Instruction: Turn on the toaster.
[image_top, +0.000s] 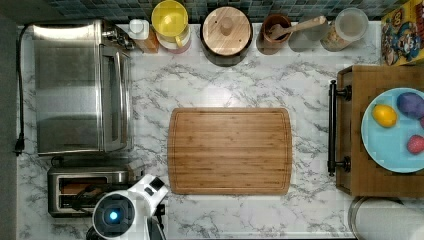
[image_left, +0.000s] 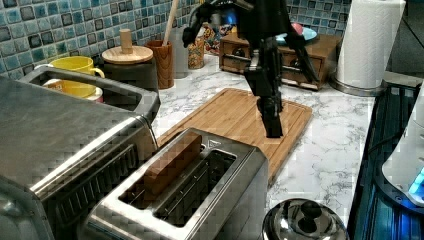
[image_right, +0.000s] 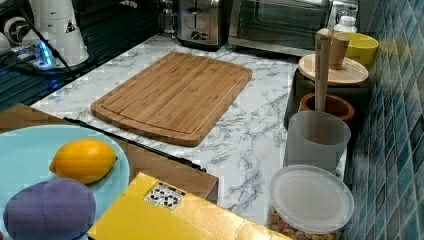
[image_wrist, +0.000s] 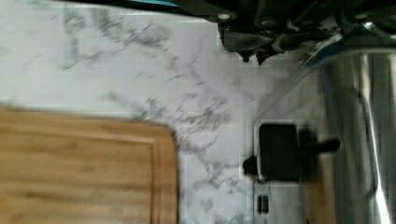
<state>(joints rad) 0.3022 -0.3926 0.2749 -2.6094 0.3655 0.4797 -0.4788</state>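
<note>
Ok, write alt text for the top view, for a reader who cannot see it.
A marble counter seen from above, with a bamboo cutting board at its centre and the robot arm at the bottom edge beside a small steel toaster. A larger toaster oven sits above the toaster, jars line the top edge, and a blue plate of fruit sits at the top view's right.

One toaster (image_top: 87, 190), one cutting board (image_top: 230, 150), one toaster oven (image_top: 75, 87).

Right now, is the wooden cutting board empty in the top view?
Yes, the cutting board lies bare on the marble counter, with nothing on its surface.
</note>
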